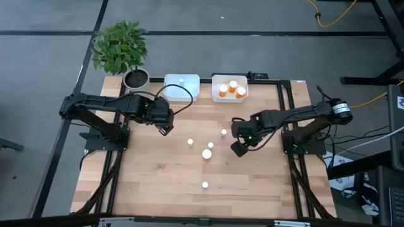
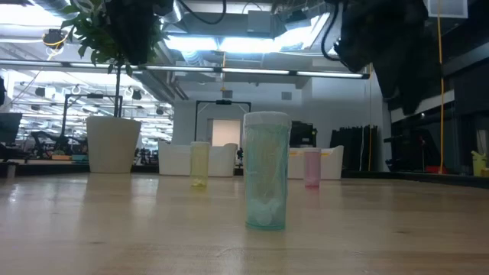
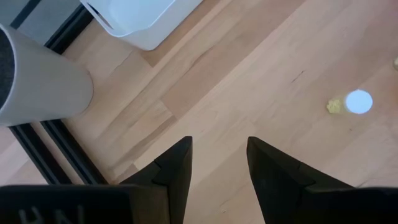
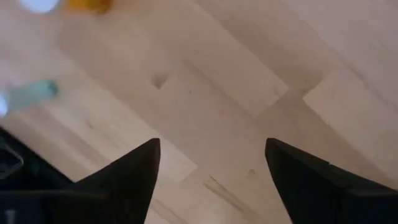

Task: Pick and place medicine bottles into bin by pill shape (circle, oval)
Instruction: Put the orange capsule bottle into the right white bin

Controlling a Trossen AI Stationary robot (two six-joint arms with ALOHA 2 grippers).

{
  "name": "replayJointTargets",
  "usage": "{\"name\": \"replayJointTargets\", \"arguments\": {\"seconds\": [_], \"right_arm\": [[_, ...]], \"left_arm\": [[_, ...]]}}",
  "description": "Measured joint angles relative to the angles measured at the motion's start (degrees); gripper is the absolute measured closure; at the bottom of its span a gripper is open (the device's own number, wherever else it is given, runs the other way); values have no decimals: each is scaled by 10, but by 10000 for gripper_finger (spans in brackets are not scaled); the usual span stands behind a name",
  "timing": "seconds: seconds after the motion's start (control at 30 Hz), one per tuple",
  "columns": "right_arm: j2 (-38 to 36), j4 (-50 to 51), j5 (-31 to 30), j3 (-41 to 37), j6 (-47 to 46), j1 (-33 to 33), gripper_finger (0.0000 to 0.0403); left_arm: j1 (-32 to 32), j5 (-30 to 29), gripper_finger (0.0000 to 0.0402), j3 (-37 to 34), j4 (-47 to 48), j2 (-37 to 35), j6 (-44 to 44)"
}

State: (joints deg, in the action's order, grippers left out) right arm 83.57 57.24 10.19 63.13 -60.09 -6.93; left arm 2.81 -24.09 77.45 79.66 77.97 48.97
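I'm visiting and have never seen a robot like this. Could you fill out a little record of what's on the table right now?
Bins: white left bin with one bottle; right bin with three orange bottles
Loose bottles: five upright on the table, one nearest the low camera
Left gripper: open, empty, above the table near the left bin
Right gripper: open, empty, above the table near the loose bottles
Plant: white pot at the table's back left corner
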Motion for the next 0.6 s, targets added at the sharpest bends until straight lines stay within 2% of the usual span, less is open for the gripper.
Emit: {"name": "replayJointTargets", "arguments": {"seconds": [0.13, 0.3, 0.43, 0.6], "right_arm": [[0, -23, -22, -35, -53, 0, 86], [0, -100, -39, -81, -172, -8, 83], [0, -299, -76, -93, -176, -39, 83], [0, -508, -186, -45, -143, -85, 83]], "left_arm": [[0, 0, 255, 0, 0, 0, -19], [0, 0, 255, 0, 0, 0, -40], [0, 0, 255, 0, 3, 0, -60], [0, 0, 255, 0, 4, 0, -83]]}}
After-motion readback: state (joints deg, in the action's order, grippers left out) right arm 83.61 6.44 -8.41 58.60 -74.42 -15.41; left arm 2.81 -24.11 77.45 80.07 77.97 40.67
